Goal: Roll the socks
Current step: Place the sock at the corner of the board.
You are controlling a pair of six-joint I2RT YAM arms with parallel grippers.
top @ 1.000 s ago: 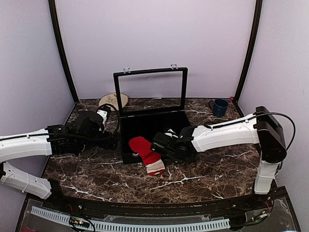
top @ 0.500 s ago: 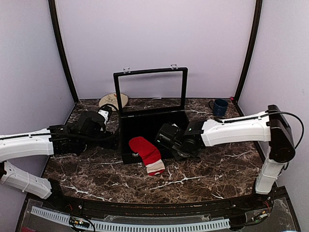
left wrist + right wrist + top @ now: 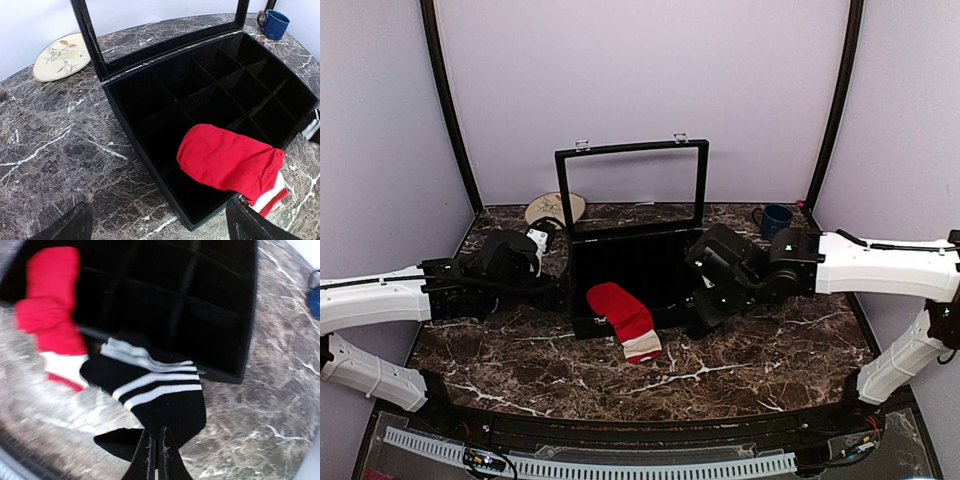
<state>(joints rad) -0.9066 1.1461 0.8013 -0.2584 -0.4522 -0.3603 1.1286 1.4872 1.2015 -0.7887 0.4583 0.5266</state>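
Note:
A red sock (image 3: 623, 312) with a cream cuff (image 3: 642, 347) lies draped over the front wall of the open black case (image 3: 190, 85), toe inside and cuff on the table. The left wrist view shows it (image 3: 225, 162) just ahead of my left gripper (image 3: 160, 225), which is open and empty over the table at the case's front left. My right gripper (image 3: 154, 440) is shut on the end of a black sock with white stripes (image 3: 160, 390), which hangs by the case's front right corner. The red sock (image 3: 50, 305) lies to its left, apart from it.
The case's lid frame (image 3: 630, 148) stands upright at the back. A decorated plate (image 3: 555, 208) lies behind the left arm. A blue mug (image 3: 776, 221) stands at the back right. The table is dark marble with purple walls close around it.
My right arm has risen and turned, its gripper staying shut on the black striped sock. The left arm and the red sock have stayed put.

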